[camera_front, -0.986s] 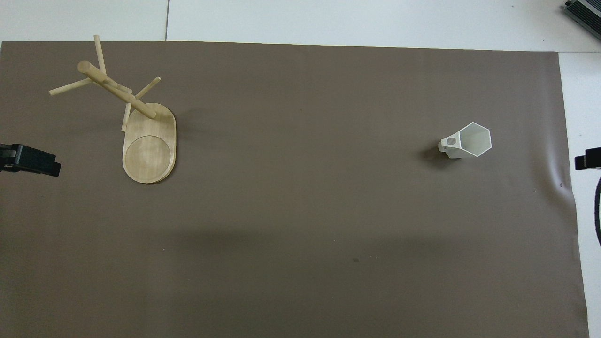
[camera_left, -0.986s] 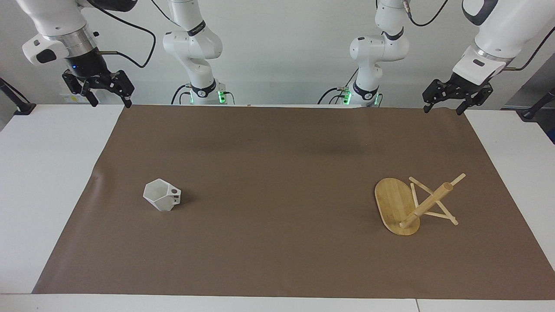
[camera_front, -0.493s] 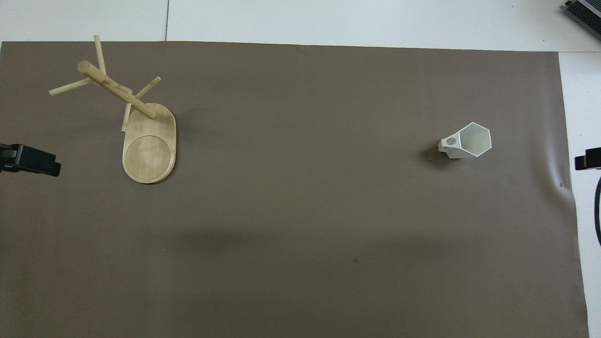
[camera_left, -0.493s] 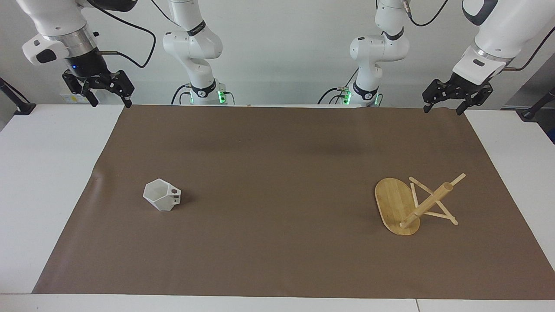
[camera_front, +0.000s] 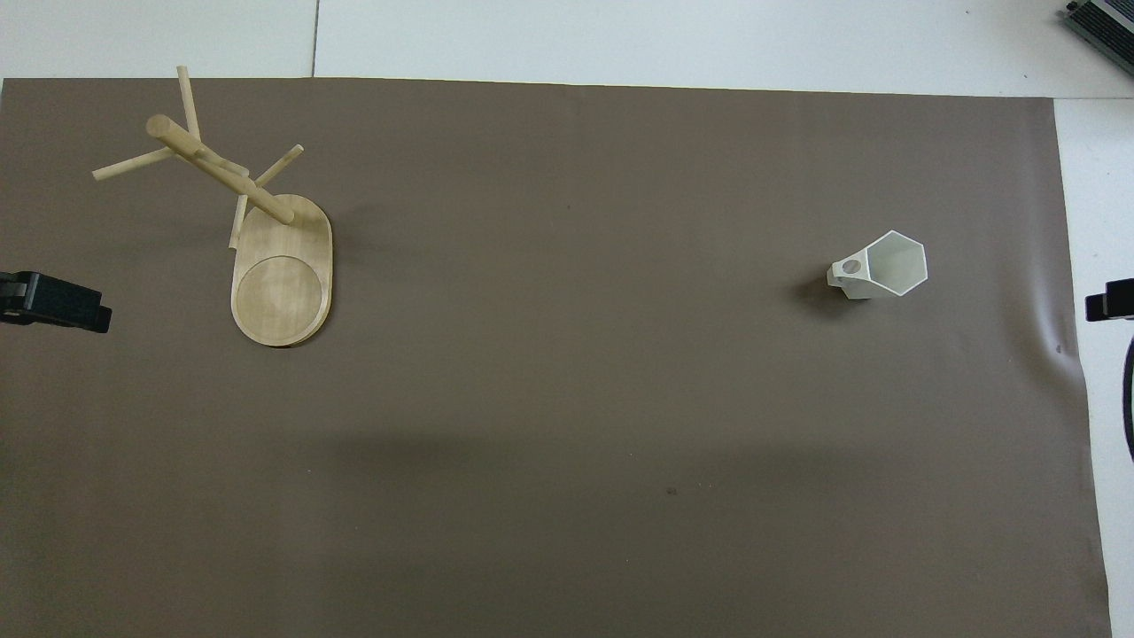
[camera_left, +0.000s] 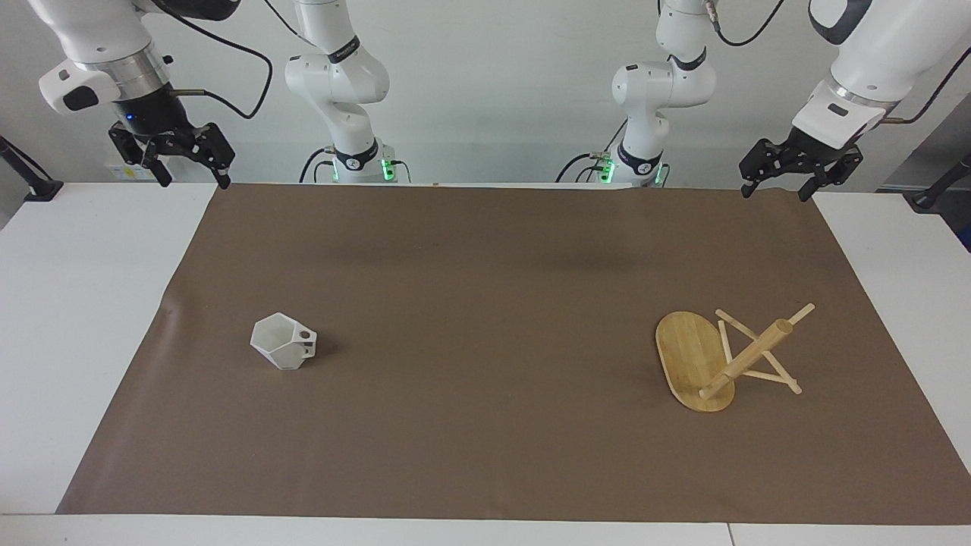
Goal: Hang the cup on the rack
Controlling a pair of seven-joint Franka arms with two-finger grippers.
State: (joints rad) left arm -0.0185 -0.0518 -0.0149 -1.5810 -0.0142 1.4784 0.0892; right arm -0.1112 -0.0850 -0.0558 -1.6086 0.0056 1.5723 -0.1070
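Note:
The white faceted cup [camera_left: 284, 348] [camera_front: 886, 265] stands mouth up on the brown mat toward the right arm's end, its handle pointing at the middle of the table. The bamboo rack [camera_left: 694, 360] [camera_front: 282, 275] rests with its oval base flat on the mat toward the left arm's end. Its post and thin pegs rise from the base's end farther from the robots. My right gripper [camera_left: 195, 180] [camera_front: 1109, 304] hangs open and holds nothing, high over the cup's end of the mat. My left gripper [camera_left: 775, 193] [camera_front: 55, 302] hangs open and holds nothing, high over the rack's end of the mat.
The brown mat [camera_left: 485, 303] covers most of the white table [camera_left: 76, 303]. A dark device corner [camera_front: 1103, 22] sits at the table's edge farthest from the robots, at the right arm's end. A small wrinkle [camera_front: 1059, 332] lifts the mat's edge near the cup.

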